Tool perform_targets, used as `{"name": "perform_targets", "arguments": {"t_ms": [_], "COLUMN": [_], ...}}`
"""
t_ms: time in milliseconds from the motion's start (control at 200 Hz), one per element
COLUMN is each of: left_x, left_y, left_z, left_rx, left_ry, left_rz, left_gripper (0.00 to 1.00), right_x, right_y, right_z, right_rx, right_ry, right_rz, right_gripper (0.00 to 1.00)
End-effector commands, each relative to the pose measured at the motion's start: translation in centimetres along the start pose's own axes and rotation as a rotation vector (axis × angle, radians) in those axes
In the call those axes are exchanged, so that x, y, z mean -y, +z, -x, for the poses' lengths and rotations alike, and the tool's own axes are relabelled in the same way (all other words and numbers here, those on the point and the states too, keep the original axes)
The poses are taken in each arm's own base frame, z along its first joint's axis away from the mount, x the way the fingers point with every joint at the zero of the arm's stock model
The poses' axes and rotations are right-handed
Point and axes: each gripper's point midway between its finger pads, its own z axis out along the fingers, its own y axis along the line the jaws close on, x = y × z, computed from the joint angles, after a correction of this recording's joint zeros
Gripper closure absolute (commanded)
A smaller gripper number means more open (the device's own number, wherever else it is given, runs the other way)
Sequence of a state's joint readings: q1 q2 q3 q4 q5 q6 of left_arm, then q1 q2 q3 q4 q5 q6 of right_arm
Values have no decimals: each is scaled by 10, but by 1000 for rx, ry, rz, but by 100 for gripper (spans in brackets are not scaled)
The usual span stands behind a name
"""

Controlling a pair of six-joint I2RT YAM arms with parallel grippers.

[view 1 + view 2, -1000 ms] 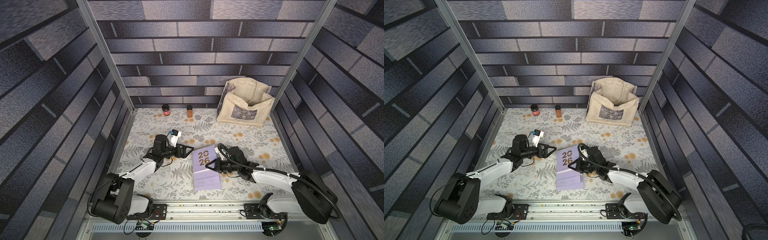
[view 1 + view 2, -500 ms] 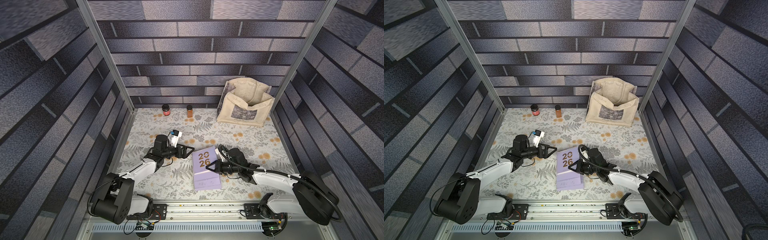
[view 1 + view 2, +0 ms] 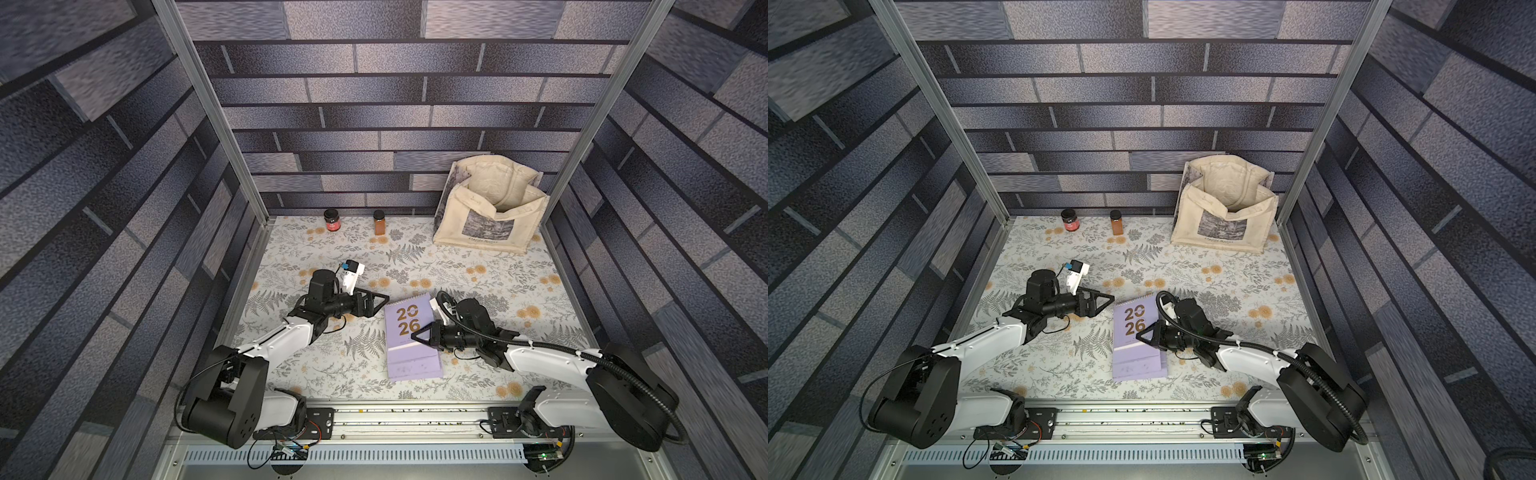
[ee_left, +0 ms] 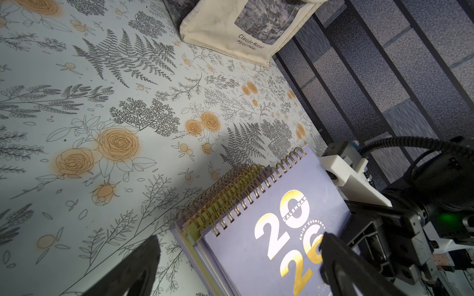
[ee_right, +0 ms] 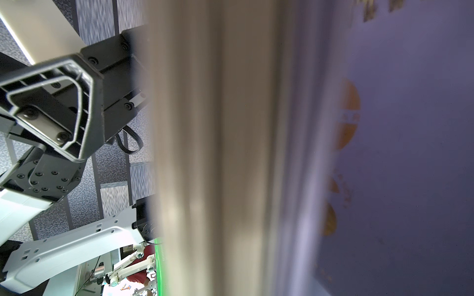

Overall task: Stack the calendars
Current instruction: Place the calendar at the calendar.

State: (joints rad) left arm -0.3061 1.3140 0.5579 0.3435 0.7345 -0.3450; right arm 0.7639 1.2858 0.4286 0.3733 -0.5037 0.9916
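The calendars (image 3: 409,338) (image 3: 1136,343) lie in one flat stack at the middle front of the floral mat, with a lavender cover and gold "2026" on top. In the left wrist view the calendars (image 4: 256,246) show several spiral bindings slightly fanned, with a yellow-green edge among the lavender ones. My left gripper (image 3: 380,300) (image 3: 1105,300) (image 4: 238,252) is open, low and just beyond the stack's far left corner, holding nothing. My right gripper (image 3: 417,335) (image 3: 1142,333) is shut, its tip over the cover's right half. The right wrist view is filled by blurred page edges and lavender cover (image 5: 410,153).
A cream tote bag (image 3: 490,216) (image 3: 1225,218) (image 4: 225,28) stands at the back right corner. A red-labelled jar (image 3: 332,220) and an amber spice jar (image 3: 379,222) stand against the back wall. Brick-patterned walls close three sides; a metal rail (image 3: 415,415) runs along the front.
My right gripper, still shut, has hardly moved and stays over the top cover. The left arm has not moved.
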Motion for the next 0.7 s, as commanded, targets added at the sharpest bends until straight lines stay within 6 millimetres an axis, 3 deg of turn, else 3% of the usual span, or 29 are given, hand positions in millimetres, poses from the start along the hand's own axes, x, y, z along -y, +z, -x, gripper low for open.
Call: {"name": "perform_targets", "arguments": {"t_ms": [0, 696], "left_x": [3, 8], "left_y": [-1, 2], "left_z": [-1, -3], "left_rx": [-7, -20], "left_ry": [4, 8], "left_rz": [-3, -23], "left_gripper": [0, 0], "right_x": [5, 11], "right_y": [-1, 2], "right_z": [-4, -11], "right_rx": [8, -8], "right_ry": [3, 20], "right_rz": [-15, -38], "right_gripper": [100, 100]}}
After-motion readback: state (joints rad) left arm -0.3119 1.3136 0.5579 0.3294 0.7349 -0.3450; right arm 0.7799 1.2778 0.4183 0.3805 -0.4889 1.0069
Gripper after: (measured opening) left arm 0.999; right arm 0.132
